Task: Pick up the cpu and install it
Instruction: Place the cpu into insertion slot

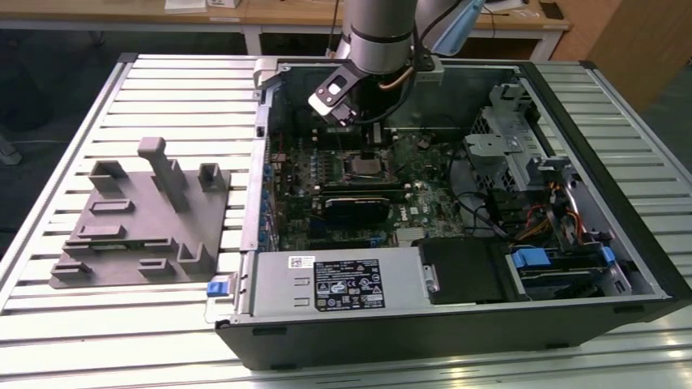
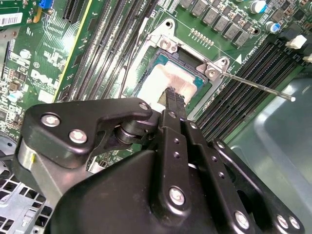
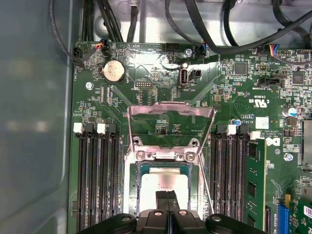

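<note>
My fingers (image 3: 162, 207) are pinched together, nothing between them. The cpu (image 3: 163, 181) lies flat in the motherboard socket (image 3: 130, 185), directly under my tips, probably touching. The load plate (image 3: 170, 108) is raised open.

Arm (image 1: 378, 28): silver-grey, coming down steeply from the top of the exterior view.
Wrist (image 1: 373, 81): last joint aimed downward, with a black-and-white housing on the exterior view's left side.
Gripper (image 2: 173, 96): black, pointing straight down, linkage folded inward.
Fingers (image 3: 162, 202): slim, pressed together in both wrist views, no gap between them.
</note>
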Motion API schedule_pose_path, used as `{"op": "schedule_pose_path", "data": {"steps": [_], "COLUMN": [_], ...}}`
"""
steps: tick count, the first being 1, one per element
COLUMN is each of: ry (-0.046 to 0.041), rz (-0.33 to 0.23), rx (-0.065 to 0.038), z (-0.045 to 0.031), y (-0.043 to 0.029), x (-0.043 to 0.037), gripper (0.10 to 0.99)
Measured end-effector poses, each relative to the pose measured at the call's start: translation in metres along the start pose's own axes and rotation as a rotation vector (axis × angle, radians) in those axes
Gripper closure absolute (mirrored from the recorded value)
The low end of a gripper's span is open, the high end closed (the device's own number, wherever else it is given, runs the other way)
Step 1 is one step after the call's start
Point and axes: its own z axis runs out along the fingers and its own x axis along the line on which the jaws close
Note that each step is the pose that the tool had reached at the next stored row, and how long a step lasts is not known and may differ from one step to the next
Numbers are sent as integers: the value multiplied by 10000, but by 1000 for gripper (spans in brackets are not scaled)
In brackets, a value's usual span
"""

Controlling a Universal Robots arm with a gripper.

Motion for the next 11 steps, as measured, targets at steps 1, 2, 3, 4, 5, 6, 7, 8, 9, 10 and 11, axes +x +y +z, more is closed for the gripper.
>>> {"op": "schedule_pose_path", "data": {"steps": [1,2,3,4,5,6,7,8,9,10,11], "ry": [-1,0,-2,-1,0,1,0,1,0,-1,0], "rz": [1,0,1,1,0,0,1,1,1,1,1], "rx": [1,0,2,0,0,0,0,0,0,1,0], "z": [-2,-4,-7,-9,-11,-14,-18,-18,-19,-20,-21], "y": [0,0,0,0,0,0,0,0,0,0,0], "x": [0,0,0,0,0,0,0,0,0,0,0], "gripper": [980,980,980,980,980,980,980,980,980,980,980]}}
